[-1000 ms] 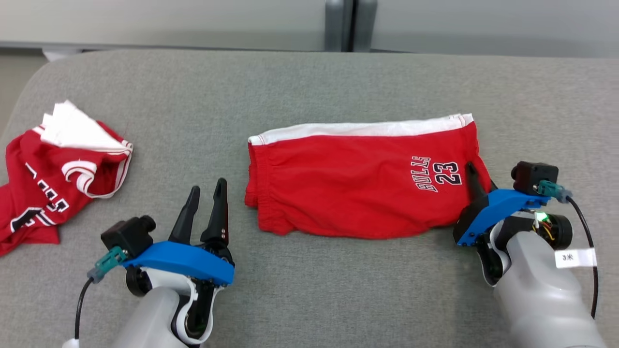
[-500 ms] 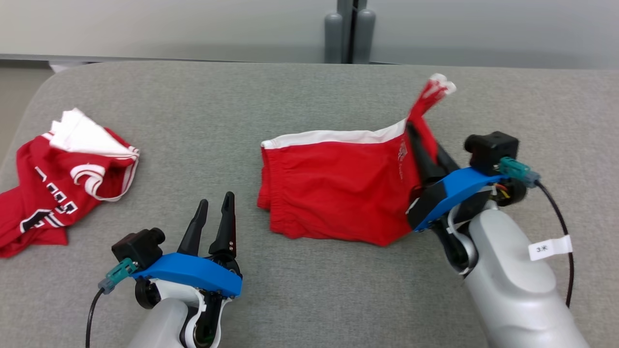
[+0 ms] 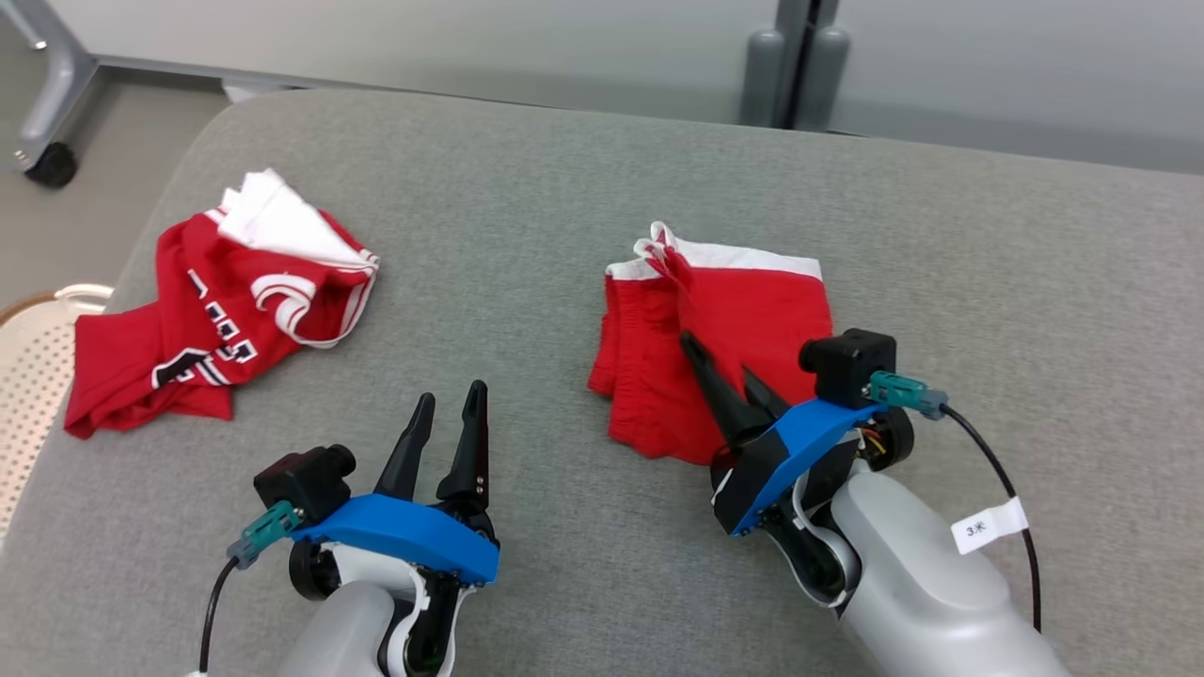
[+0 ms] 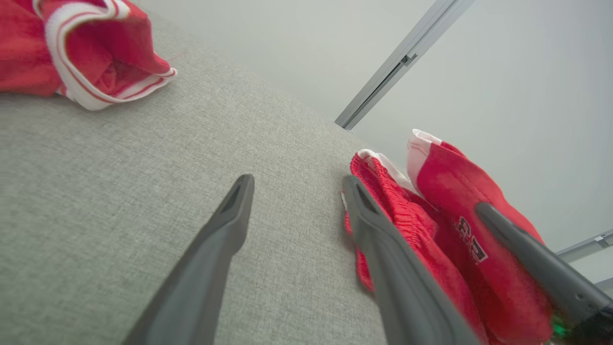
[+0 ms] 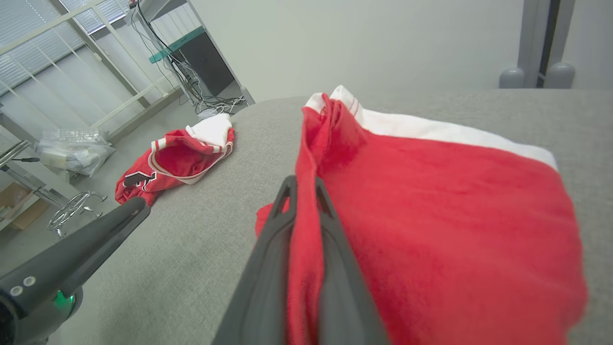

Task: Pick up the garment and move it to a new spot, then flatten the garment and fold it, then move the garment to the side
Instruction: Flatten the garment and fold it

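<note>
The garment [image 3: 771, 301] is a pair of red shorts with a white waistband, lying doubled over on the grey padded table [image 3: 564, 169]. My right gripper [image 3: 717, 355] is shut on a pinched red edge of it above the left half; in the right wrist view the cloth [image 5: 455, 206] runs up between the closed fingers of that gripper [image 5: 304, 184]. My left gripper [image 3: 454, 395] stands open above bare table, to the left of the shorts and apart from them. In the left wrist view, that gripper [image 4: 298, 181] has the shorts [image 4: 431, 191] beyond its right finger.
A second red and white jersey [image 3: 216, 320] lies crumpled at the table's left. A white perforated basket [image 3: 28, 376] shows past the table's left edge, and a wheeled frame leg [image 3: 47, 160] stands on the floor. Grey posts [image 3: 800, 66] rise behind the far edge.
My right gripper has carried the shorts' right end up and over to the left, doubling the garment. The camera has also shifted. The left gripper has stayed open in place.
</note>
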### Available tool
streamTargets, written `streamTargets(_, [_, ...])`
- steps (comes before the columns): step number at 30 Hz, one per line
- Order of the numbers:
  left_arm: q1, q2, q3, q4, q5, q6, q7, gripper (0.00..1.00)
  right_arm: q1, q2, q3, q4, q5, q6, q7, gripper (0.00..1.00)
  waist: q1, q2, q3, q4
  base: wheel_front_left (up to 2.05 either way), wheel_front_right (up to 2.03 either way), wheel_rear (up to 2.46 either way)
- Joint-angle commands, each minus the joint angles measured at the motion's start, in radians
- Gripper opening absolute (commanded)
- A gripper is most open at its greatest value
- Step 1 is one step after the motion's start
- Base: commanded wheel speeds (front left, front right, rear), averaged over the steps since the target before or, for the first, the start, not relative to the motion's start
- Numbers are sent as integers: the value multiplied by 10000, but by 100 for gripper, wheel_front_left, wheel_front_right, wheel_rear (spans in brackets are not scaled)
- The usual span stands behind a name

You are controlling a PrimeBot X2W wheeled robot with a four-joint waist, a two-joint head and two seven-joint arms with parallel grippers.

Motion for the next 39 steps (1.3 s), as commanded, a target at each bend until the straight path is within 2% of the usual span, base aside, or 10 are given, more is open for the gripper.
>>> streamTargets(1, [-212,-14,-79,36,114,-15,-27,100,-270,-52,291,249,311,1,-148,0,1,0,106,215,0,0,0])
streamTargets(2, [-218,-8,-93,72,157,-17,-28,100,-384,-39,547,346,459,2,-205,0,1,0,110,279,0,0,0])
streamTargets(3, [-256,22,-128,103,244,-15,-28,100,-464,-32,789,406,670,2,-270,20,1,0,119,342,0,0,0])
streamTargets(5, [-294,35,-114,144,354,-15,-28,100,-556,-44,1294,266,1326,2,-409,100,1,0,98,384,0,0,0])
streamTargets(7, [-266,131,107,201,640,-15,-28,100,-720,-63,1863,87,2011,1,-645,100,1,0,8,273,0,0,0])
streamTargets(10, [-76,173,536,197,1086,-15,-28,100,-869,-66,1500,228,1944,1,-772,100,1,0,-139,-14,0,0,0])
streamTargets(18, [424,105,2263,-279,3203,-15,-28,100,757,-41,-3077,-968,-1578,3,-780,100,1,0,-402,-1027,0,0,0])
streamTargets(23, [755,-47,3214,-648,4524,18,-28,100,2118,-38,-4852,-1937,-3315,3,-779,100,1,0,-551,-1547,0,0,0])
streamTargets(28, [1013,-225,3683,-923,5145,7,-28,100,2873,-38,-5485,-2305,-4335,3,-780,100,1,0,-716,-1838,0,0,0])
streamTargets(39, [1816,-413,4139,-744,6149,-5,-28,100,3956,-43,-5627,-2042,-4410,3,-781,100,1,0,-1503,-2238,0,0,0])
